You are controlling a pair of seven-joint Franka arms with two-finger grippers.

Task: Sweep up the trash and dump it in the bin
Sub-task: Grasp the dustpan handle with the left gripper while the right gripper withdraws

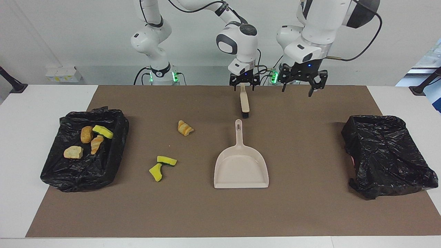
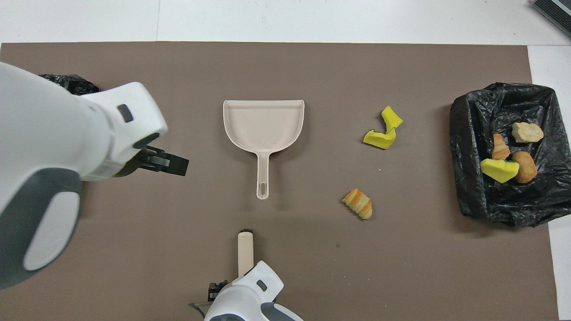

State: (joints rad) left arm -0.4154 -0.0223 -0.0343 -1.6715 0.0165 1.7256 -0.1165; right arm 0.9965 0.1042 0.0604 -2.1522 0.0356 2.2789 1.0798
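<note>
Brown mat [image 1: 310, 206] on a white table. Two black-bagged bins: one mid-left [image 1: 55, 172] holding four trash pieces [image 1: 86, 134], one mid-right [image 1: 386, 151]. Beige dustpan [image 1: 241, 168] centre. Brush [image 1: 244, 101] above it, handle under right gripper [image 1: 244, 84], fingers spread, not gripping. Left gripper [image 1: 303, 82] upper right, released, airborne. Three pieces loose left of centre: bread lump [image 1: 185, 128], two yellow sponges [image 1: 162, 166].

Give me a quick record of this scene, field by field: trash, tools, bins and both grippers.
loose trash: bread lump, two sponge pieces on mat
binned trash: four pieces in bin at right arm's end
other bin: contents unseen
dustpan: empty
brush: under right gripper
left gripper: open, raised, empty
</note>
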